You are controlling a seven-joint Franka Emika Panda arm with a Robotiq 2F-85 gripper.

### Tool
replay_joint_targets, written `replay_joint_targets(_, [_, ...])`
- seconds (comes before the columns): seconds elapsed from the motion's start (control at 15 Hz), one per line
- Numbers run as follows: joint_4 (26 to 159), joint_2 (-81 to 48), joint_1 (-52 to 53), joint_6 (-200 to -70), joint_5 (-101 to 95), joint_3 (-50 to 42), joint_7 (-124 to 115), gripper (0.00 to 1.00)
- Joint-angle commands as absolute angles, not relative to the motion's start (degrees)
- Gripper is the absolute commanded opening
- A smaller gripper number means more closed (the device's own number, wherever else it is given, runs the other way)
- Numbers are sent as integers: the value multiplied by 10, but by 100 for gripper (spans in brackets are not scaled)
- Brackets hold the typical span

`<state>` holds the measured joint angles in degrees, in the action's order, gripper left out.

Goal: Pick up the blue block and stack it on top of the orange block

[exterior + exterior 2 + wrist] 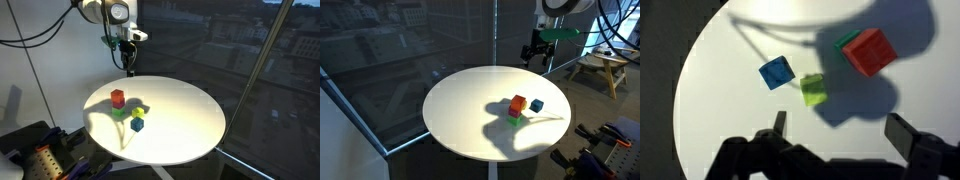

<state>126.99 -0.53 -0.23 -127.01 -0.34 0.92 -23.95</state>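
Observation:
The blue block (pixel 776 71) lies on the round white table (pixel 710 110); it also shows in both exterior views (pixel 137 125) (pixel 536 105). The orange block (pixel 870 52) (pixel 117 97) (pixel 518 103) appears to sit on top of a red cube, which rests on a green cube (pixel 846 40). A yellow-green cube (pixel 813 89) lies between the blue and orange blocks, close to the blue one. My gripper (pixel 840 135) is open and empty. It hangs high above the table's far edge in both exterior views (pixel 129 60) (pixel 535 55), well away from the blocks.
The table (pixel 190 120) stands next to a large window with dark glass (pixel 400 50). A wooden stool (pixel 600 68) stands beyond the table. Equipment sits at the lower corner (pixel 30 150).

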Motion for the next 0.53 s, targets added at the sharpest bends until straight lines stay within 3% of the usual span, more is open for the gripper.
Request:
replay_joint_targets(0.0, [1267, -10, -7, -1266, -20, -2, -182, 100])
replay_joint_targets(0.47, [1264, -23, -20, -1242, -25, -21, -58, 100])
